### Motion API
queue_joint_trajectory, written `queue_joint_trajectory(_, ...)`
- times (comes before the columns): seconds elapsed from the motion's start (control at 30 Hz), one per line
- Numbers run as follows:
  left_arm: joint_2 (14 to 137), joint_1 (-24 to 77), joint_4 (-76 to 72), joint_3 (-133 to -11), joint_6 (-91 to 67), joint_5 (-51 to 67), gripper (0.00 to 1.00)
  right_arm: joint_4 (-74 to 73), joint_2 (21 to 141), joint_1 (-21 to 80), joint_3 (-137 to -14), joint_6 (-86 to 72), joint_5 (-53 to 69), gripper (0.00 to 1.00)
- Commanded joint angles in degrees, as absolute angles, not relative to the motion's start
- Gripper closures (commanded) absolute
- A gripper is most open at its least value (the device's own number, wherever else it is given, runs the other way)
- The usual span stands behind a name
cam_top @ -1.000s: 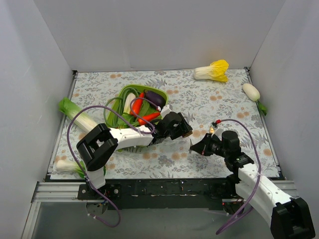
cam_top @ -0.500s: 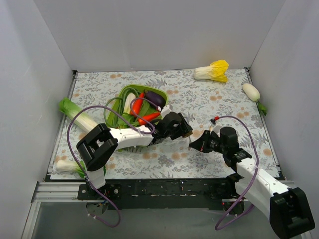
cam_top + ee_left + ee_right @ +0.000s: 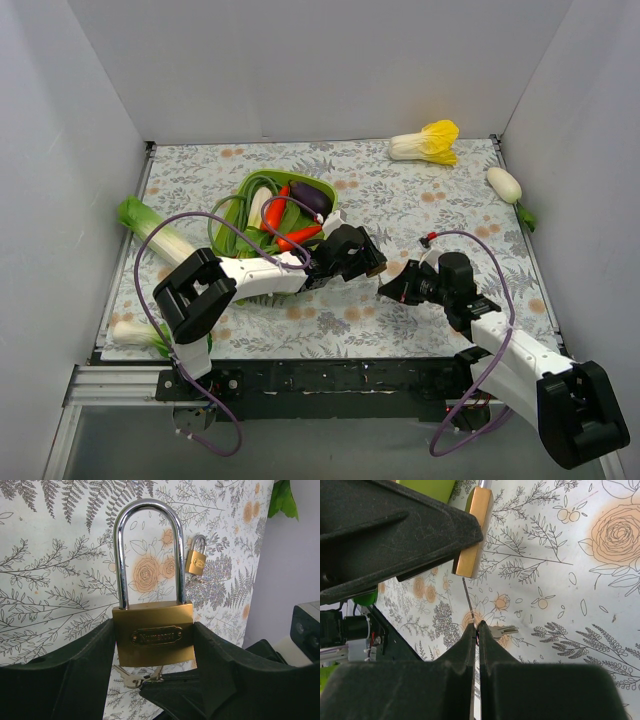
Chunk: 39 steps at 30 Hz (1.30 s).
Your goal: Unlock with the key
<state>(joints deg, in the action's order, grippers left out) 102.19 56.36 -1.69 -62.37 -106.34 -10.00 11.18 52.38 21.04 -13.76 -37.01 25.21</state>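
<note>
A brass padlock (image 3: 153, 637) with a silver shackle stands upright, and my left gripper (image 3: 154, 645) is shut on its body from both sides. In the top view this gripper (image 3: 368, 263) hangs over the mat's middle. My right gripper (image 3: 388, 291) sits just to its right, shut on the key (image 3: 468, 600). The thin blade shows edge-on and runs from my fingertips (image 3: 470, 635) up to the padlock's underside (image 3: 471, 555). How far it enters the lock is hidden. A second key (image 3: 502, 629) on the same ring dangles beside my fingers, also seen under the padlock (image 3: 129, 678).
A smaller brass padlock (image 3: 196, 561) lies on the floral mat beyond the held one. A green basket (image 3: 250, 186) of vegetables stands behind my left arm. A napa cabbage (image 3: 428, 143), a white radish (image 3: 505, 185) and a leek (image 3: 150, 235) lie near the mat's edges.
My right arm has crept left, bringing the key closer under the padlock. The left arm and the padlock have stayed still.
</note>
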Motion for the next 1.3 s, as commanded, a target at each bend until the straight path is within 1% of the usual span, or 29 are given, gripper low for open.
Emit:
queue_joint_trajectory(0.0,96.42,56.43,-5.10,-63.54,-106.35,-9.67,1.00,14.85,53.00,21.27,-16.96,-35.60,24.52,0.99)
queue_joint_trajectory(0.67,96.06,56.60,-6.15,-62.32,-106.44,-9.40,1.00,16.17,56.25,21.18,-18.46,-36.30,22.06,0.99)
queue_joint_trajectory(0.87,95.19,57.48,-8.17,-60.47,-104.51,-10.20,1.00,16.52,56.60,20.92,-20.12,-36.56,21.62,0.99)
queue_joint_trajectory(1.0,94.57,58.09,-12.47,-58.01,-102.57,-10.28,1.00,16.52,56.86,20.48,-21.27,-36.56,21.62,0.99)
queue_joint_trajectory(1.27,95.27,59.15,-13.45,-57.66,-100.64,-10.98,1.00,16.87,57.48,20.04,-22.32,-36.12,20.57,0.99)
